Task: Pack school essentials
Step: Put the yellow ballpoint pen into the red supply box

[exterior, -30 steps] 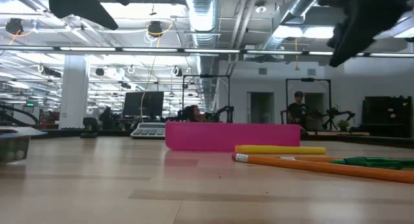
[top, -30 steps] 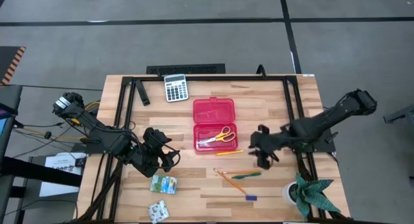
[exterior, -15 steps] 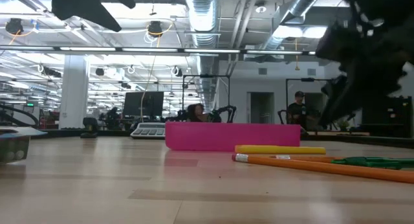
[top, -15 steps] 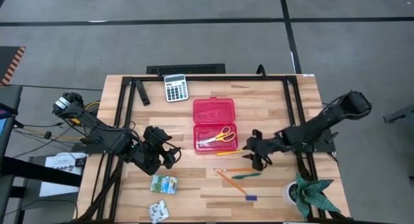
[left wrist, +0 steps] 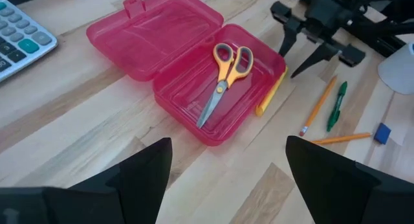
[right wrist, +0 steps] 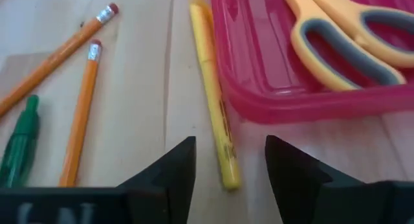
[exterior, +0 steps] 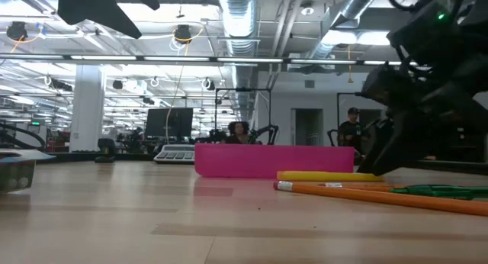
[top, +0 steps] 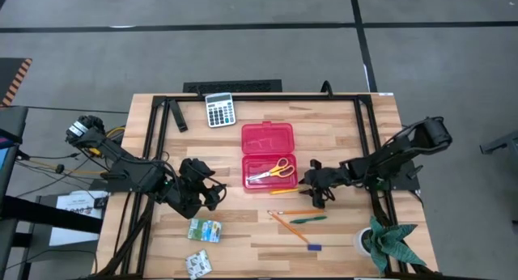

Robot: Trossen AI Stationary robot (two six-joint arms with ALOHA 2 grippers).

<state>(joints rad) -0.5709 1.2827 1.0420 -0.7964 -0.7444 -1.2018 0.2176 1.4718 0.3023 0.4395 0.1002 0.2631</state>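
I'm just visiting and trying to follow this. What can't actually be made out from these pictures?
- Printed packets: high view, print too small to read; cut off at the low view's edge.
- Blue piece: too small to identify.
- Scissors: right wrist view, handles cut by the edge.
- Calculator: keys unreadable.

— What sits on the tabletop point(top: 340, 126) at the far edge?

— A grey calculator point(top: 219, 110), just beside a short black bar point(top: 178, 116). Nearer the middle lies a red hinged case point(top: 269, 154), opened flat.

— And at the near right corner?

— A small potted plant point(top: 387, 241) with long striped leaves, in a white pot.

— What shows beyond the tabletop in the low view?

— A big hall with ceiling ducts and lamps, a monitor point(exterior: 169, 121), and a person point(exterior: 349, 131) standing far back.
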